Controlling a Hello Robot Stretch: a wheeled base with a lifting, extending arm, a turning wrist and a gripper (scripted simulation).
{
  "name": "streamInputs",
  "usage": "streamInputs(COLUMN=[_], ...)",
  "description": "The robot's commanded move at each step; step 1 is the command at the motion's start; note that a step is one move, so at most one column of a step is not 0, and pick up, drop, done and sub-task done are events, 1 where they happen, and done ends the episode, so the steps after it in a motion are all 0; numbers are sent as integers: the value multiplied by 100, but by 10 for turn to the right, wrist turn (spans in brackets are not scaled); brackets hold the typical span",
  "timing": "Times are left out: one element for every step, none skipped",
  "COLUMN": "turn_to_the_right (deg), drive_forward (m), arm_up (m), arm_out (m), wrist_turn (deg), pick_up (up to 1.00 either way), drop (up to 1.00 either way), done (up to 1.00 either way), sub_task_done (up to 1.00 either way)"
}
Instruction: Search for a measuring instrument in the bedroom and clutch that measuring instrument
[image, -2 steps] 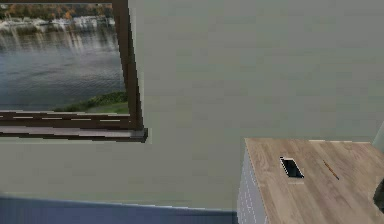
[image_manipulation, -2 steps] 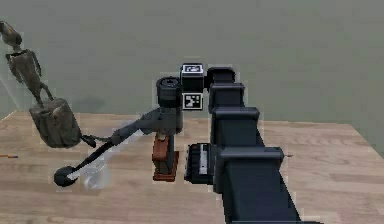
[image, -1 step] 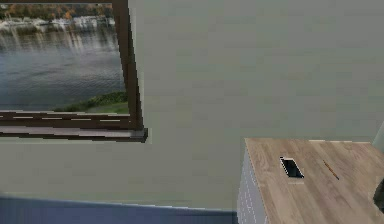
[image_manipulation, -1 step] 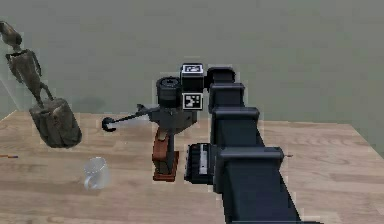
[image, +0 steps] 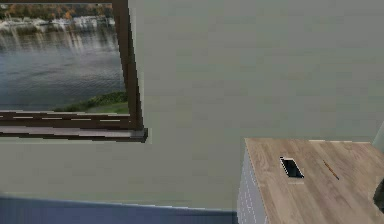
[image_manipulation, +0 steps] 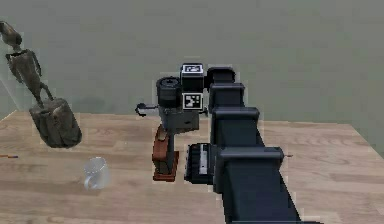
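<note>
On the wooden tabletop (image_manipulation: 320, 160) in the arm side view, the arm (image_manipulation: 240, 150) ended in two white squares (image_manipulation: 192, 73) whose black marks spelled no readable words. Left of them the gripper (image_manipulation: 158, 122) hung at a small reddish-brown upright thing (image_manipulation: 163, 155), possibly the measuring instrument. Whether it held anything, or how its fingers stood, could not be told. A clear cup (image_manipulation: 95, 174) stood nearby, its contents unclear. Ahead, a dark slab (image: 291, 167) lay on a dresser (image: 330, 190).

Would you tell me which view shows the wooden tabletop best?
The arm side view: the wooden tabletop stretches across its whole width. The forward view gives what seems one corner of it, with a small dark flat item.
</note>
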Motion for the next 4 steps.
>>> streamInputs(turn_to_the_right=[0,0,0,0], drive_forward=[0,0,0,0], arm_up=[-22,0,10,0], arm_out=[0,0,0,0], wrist_turn=[0,0,0,0], pick_up=[0,100,0,0], drop=[0,0,0,0], done=[0,0,0,100], sub_task_done=[0,0,0,0])
